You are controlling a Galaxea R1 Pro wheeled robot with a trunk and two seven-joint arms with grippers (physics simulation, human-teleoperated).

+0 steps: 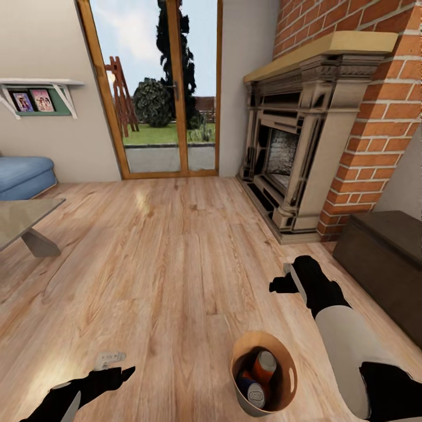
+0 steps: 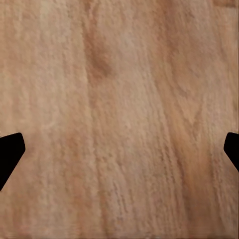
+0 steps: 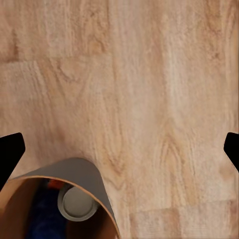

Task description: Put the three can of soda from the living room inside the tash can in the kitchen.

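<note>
In the tash can (image 1: 285,391): soda cans (image 1: 264,366).

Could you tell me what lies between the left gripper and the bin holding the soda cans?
In the head view, only bare wood floor lies between the left gripper and the trash can.

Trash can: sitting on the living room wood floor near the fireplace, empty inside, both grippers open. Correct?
Not empty. The head view shows soda cans inside the trash can, and the right wrist view shows a silver can top inside it. The rest holds: wood floor, fireplace nearby, left gripper and right gripper open.
</note>
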